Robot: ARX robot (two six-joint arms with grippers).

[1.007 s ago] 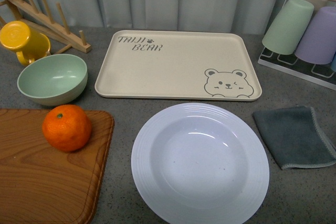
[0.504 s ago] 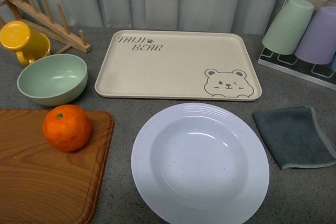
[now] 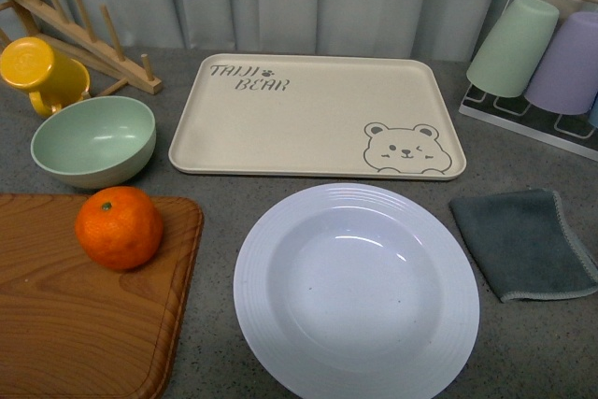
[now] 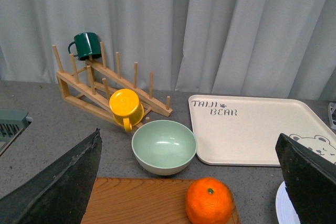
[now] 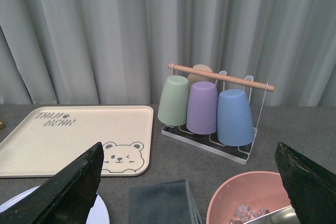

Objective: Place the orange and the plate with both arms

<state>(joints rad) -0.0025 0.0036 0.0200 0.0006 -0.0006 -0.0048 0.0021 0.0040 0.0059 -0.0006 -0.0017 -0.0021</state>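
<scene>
Orange (image 3: 119,227), round and dimpled, sits on the wood-grain board (image 3: 75,324); the glossy white plate (image 3: 252,306), rim ridged in rings, lies beside it on the speckled grey bench (image 3: 210,231). Left gripper (image 4: 188,132) and right gripper (image 5: 188,144) gape wide apart.

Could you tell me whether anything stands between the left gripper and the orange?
Nothing visible does. The orange sits alone on the wooden board, in view ahead of the left gripper, whose jaws are open; the green bowl lies beyond it.
</scene>
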